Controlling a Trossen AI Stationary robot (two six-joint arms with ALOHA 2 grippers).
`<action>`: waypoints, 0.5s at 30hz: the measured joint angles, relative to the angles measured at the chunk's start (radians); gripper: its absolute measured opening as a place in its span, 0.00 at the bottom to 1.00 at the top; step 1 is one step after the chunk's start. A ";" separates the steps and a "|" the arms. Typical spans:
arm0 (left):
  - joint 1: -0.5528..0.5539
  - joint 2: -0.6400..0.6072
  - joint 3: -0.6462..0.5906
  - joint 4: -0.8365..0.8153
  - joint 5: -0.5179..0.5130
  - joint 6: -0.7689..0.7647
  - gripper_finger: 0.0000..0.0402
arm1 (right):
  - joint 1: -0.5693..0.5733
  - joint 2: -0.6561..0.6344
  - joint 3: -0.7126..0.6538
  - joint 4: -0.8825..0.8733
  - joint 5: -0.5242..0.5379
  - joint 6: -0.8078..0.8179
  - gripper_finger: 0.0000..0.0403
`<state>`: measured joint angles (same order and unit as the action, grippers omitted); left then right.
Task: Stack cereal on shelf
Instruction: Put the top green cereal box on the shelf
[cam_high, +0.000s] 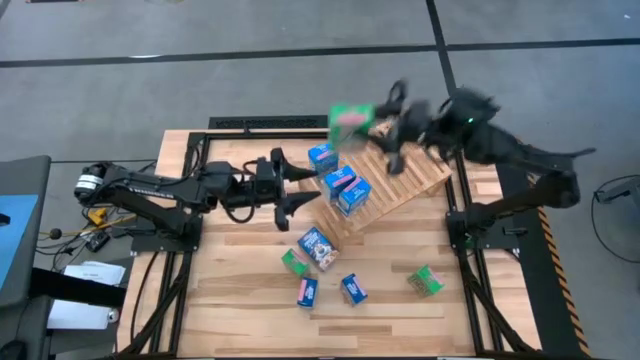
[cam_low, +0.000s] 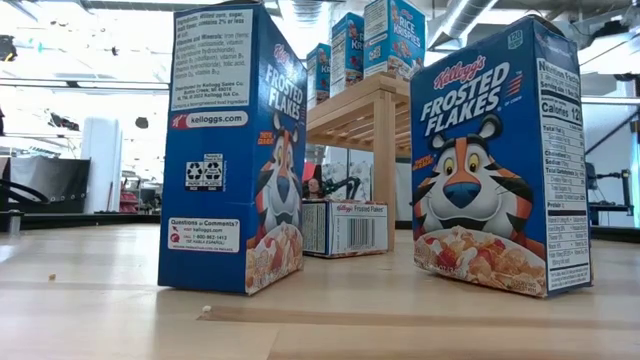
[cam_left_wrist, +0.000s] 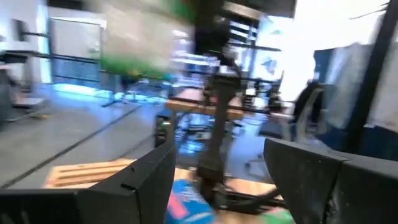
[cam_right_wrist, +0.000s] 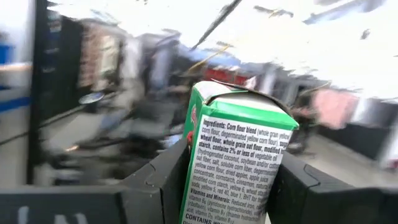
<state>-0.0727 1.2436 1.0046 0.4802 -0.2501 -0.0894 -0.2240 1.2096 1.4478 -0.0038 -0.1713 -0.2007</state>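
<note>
My right gripper (cam_high: 372, 122) is shut on a green cereal box (cam_high: 350, 120) and hovers over the far left end of the tilted light-wood slatted shelf (cam_high: 410, 178). Three blue boxes (cam_high: 340, 182) stand on the shelf's left part. My left gripper (cam_high: 295, 182) is open just left of the shelf and holds nothing; in its wrist view its fingers (cam_left_wrist: 146, 183) frame the right arm and the blurred green box (cam_left_wrist: 143, 37). On the table lie blue boxes (cam_high: 318, 245) and green ones (cam_high: 426, 281). The low view shows two upright blue boxes (cam_low: 235, 150) close up. My right gripper pinches the green cereal box between its two fingers (cam_right_wrist: 158, 180), one on each of two opposite faces, at the box's lower part (cam_right_wrist: 217, 186). It comes from the table's right. The box is lifted clear above the shelf, its far end pointing away from the wrist.
Several small boxes are scattered on the near half of the plank table: green (cam_high: 293, 263), blue-pink (cam_high: 306, 291), blue (cam_high: 353, 289). A black frame (cam_high: 455, 215) borders the table. A small box (cam_low: 345, 228) lies on its side in front of the shelf's near corner.
</note>
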 joint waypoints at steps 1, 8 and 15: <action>0.000 -0.008 0.000 0.000 0.001 -0.005 0.59 | -0.038 -0.020 0.001 -0.003 -0.025 -0.006 0.48; 0.002 -0.049 0.000 0.000 -0.076 0.023 0.58 | -0.303 -0.068 0.001 -0.075 -0.372 -0.011 0.48; 0.020 -0.055 0.000 0.002 -0.088 0.024 0.58 | -0.542 -0.033 -0.005 -0.086 -0.812 -0.005 0.48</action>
<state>-0.0525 1.1881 1.0042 0.4824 -0.3385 -0.0658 -0.7662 1.1768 1.4431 -0.0899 -0.9829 -0.2060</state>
